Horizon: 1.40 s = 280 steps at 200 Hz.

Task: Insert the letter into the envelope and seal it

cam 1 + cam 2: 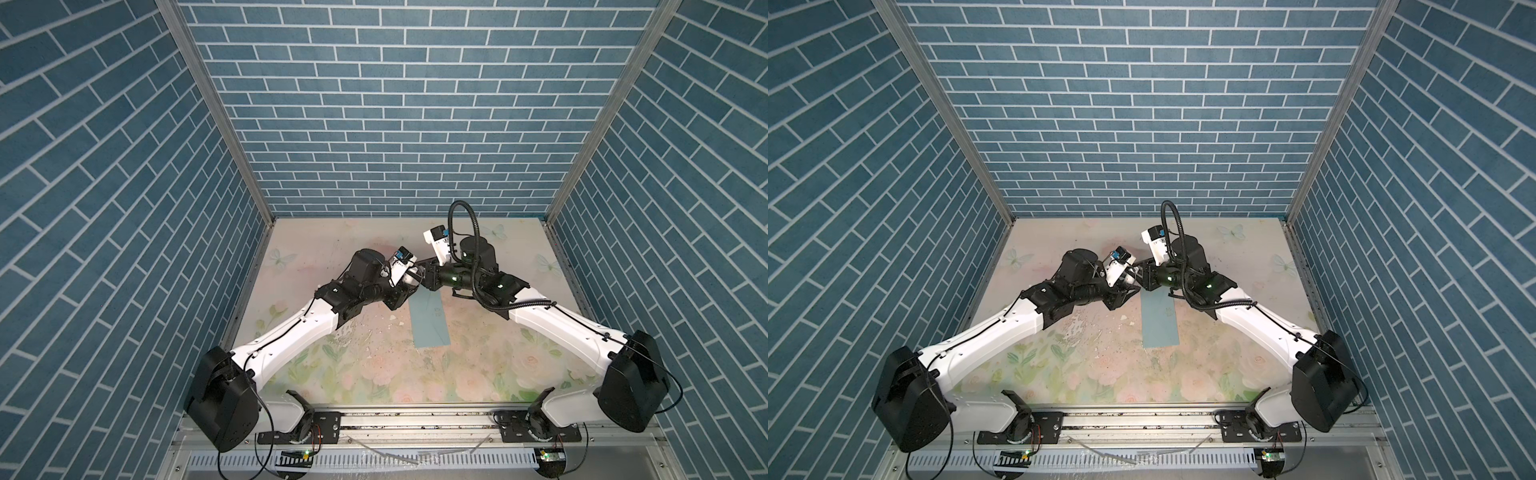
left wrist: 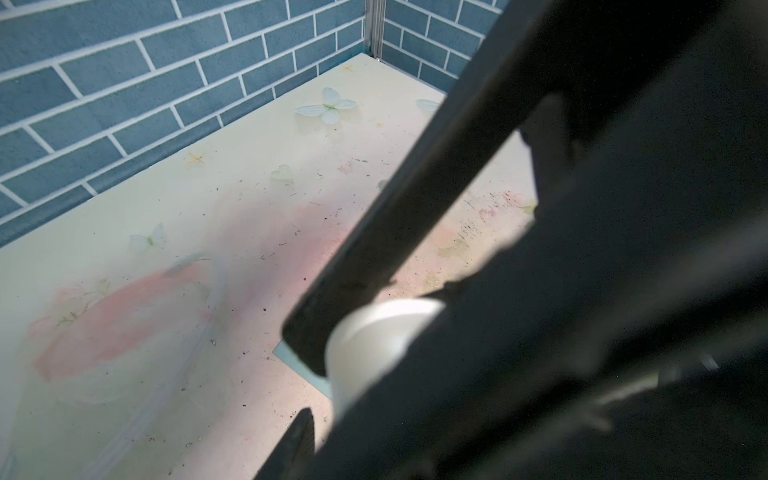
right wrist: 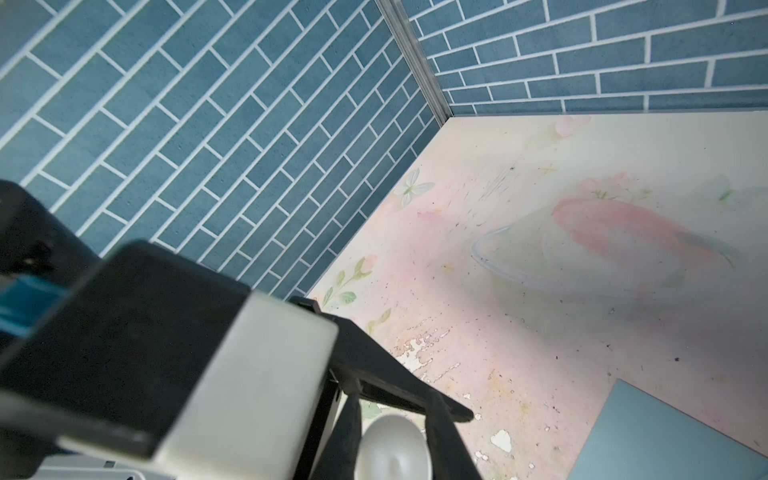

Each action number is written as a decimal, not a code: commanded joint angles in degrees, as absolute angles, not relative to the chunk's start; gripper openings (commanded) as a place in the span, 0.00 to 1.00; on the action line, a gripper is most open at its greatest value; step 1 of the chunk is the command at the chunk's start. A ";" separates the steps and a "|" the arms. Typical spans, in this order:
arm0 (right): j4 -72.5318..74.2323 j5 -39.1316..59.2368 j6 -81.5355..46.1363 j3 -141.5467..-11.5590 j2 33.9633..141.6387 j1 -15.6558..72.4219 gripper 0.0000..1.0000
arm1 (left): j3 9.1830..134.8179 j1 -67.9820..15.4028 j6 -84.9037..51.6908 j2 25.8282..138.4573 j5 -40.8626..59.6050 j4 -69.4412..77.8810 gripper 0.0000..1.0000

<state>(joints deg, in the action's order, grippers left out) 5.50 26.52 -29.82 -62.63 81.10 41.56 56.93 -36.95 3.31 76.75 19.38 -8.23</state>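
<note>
The teal envelope [image 1: 430,322] [image 1: 1159,320] lies flat on the table, long side running front to back. A corner of the envelope [image 3: 665,436] [image 2: 316,380] shows in each wrist view. The letter is not in view. Both grippers meet above the envelope's far end. My right gripper [image 3: 392,415] [image 1: 424,277] is shut on a white rounded object [image 3: 392,449] [image 2: 374,345]. My left gripper [image 1: 415,279] faces it closely. One of the left gripper's fingers [image 2: 297,440] stands apart from the white object, with table showing between; the other finger is hidden.
Blue brick-pattern walls [image 1: 415,124] close the table on three sides. The floral tabletop [image 1: 478,365] has worn, flaked patches [image 3: 415,349] left of the envelope. A metal rail [image 1: 415,419] with both arm bases runs along the front edge.
</note>
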 commanded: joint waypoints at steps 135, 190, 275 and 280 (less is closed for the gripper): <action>-14.27 10.17 -20.01 -65.97 70.59 36.27 0.64 | 50.08 -37.09 2.20 73.44 15.19 2.04 0.00; -33.32 -1.23 -16.32 -71.45 74.38 25.27 0.70 | 47.20 -37.09 2.07 70.76 16.03 5.01 0.00; -42.15 -5.35 -7.60 -79.33 94.98 16.55 0.72 | 46.72 -37.09 1.32 71.29 18.09 5.58 0.00; -42.19 -5.67 -7.33 -79.77 95.98 16.38 0.72 | 46.61 -37.09 1.24 71.30 18.18 5.74 0.00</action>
